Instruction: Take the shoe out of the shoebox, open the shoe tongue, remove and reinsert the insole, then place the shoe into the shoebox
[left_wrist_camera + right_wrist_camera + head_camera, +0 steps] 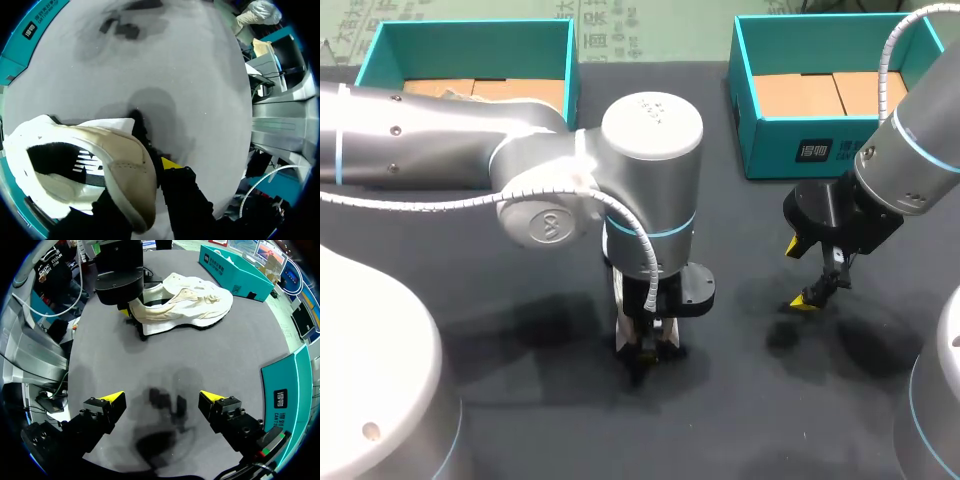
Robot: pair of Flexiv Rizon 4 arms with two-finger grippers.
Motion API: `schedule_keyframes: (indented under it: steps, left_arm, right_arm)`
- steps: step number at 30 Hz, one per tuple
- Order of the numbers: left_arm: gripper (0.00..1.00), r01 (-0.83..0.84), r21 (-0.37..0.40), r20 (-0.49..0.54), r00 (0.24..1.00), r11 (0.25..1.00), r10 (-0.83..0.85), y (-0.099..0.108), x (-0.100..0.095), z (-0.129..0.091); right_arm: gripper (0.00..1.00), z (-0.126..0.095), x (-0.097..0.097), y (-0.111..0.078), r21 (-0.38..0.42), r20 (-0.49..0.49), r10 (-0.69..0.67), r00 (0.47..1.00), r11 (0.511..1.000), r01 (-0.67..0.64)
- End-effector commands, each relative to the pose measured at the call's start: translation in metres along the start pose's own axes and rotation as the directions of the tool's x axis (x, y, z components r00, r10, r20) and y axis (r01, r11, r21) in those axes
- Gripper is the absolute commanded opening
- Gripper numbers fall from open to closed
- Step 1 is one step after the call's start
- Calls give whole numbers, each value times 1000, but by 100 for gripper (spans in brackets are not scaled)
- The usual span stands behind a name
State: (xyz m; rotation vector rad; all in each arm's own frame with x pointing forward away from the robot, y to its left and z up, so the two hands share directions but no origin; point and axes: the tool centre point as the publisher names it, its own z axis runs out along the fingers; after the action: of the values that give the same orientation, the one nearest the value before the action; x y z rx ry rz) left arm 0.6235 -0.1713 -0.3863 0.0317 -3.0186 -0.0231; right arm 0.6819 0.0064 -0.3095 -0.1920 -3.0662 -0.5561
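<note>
The shoe (100, 170) is clamped by its heel in the left gripper (648, 345), seemingly to steady it; the right gripper (162, 402) is held wide open, empty.

Matt dark felt-like cloth over the table (520, 400), smooth glossy silver casing on the left arm (650, 130) mid-frame, teal card around bare brown cardboard in the upper-left shoebox (470, 45) and the upper-right shoebox (770, 150), and soft matt cream leather-look panels, neatly stitched, above a white rubbery sole on the shoe (185, 307).
</note>
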Motion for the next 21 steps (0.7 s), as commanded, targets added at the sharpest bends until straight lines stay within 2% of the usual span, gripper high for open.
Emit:
schedule_keyframes:
  steps: [1, 4, 9, 11, 15, 21]
  left_arm:
    - [0, -9, 3, 14, 1000, 1000, 9, 4, 4, -20]
    - [0, -33, 2, 11, 999, 999, 33, 7, 4, -41]
    - [0, -97, 6, -53, 994, 995, 97, 10, 5, -87]
    - [0, -103, 6, -36, 994, 995, 103, 14, 3, -105]
    - [0, -117, -9, -42, 992, 993, 117, 23, -7, -138]
    - [0, -100, -13, -32, 995, 995, 99, 40, -30, -175]
  right_arm:
    - [100, 1, 1, 0, 0, 3, 1, 1000, 1000, -1]
    - [100, 1, 1, 0, 0, 3, 1, 1000, 1000, -1]
    - [100, 1, 1, 0, 0, 3, 1, 1000, 1000, -1]
    - [100, 1, 1, 0, 0, 3, 1, 1000, 1000, -1]
    - [100, 1, 1, 0, 0, 3, 1, 1000, 1000, -1]
    - [100, 1, 1, 0, 0, 3, 1, 1000, 1000, -1]
